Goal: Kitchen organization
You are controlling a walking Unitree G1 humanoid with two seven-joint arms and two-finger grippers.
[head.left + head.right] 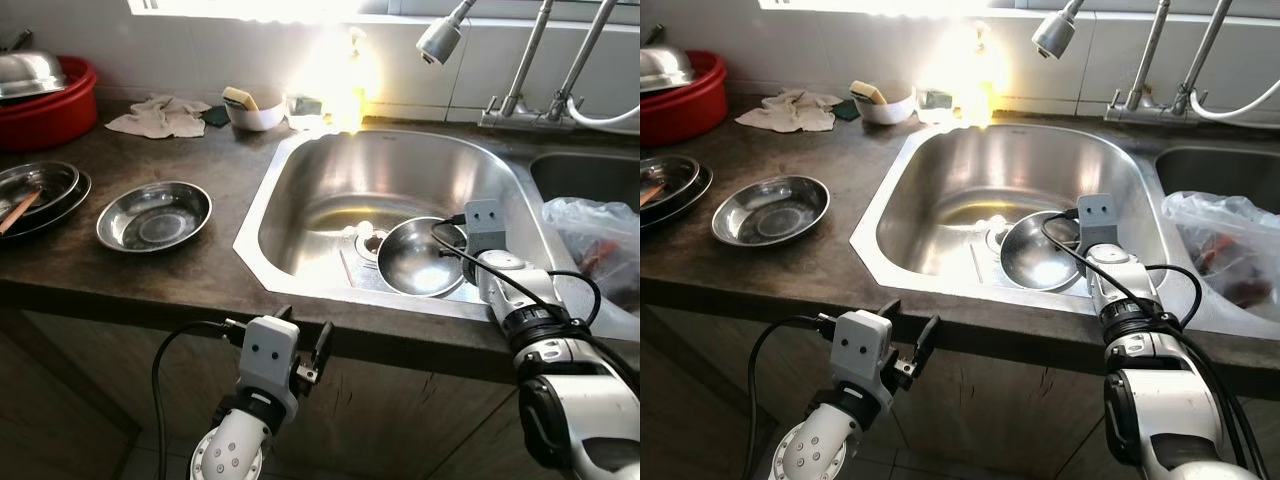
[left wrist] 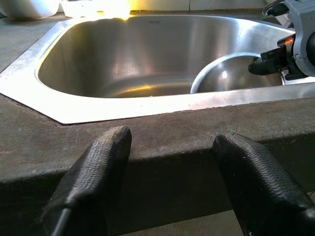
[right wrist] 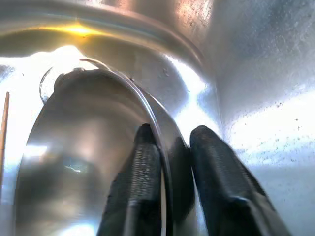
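Right gripper (image 3: 167,196) straddles the rim of the bowl (image 1: 415,262) lying in the sink (image 1: 300,150) beside the drain, one finger inside and one outside, so it should pinch firmly, then lift straight up.

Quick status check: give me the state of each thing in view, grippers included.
Right gripper: open around the steel bowl's rim.
Steel bowl: tilted, in the sink.
Left gripper: open, at the counter edge, holding nothing.
Dish: upright, empty, on the counter.
Plastic bag: crumpled, right of sink.
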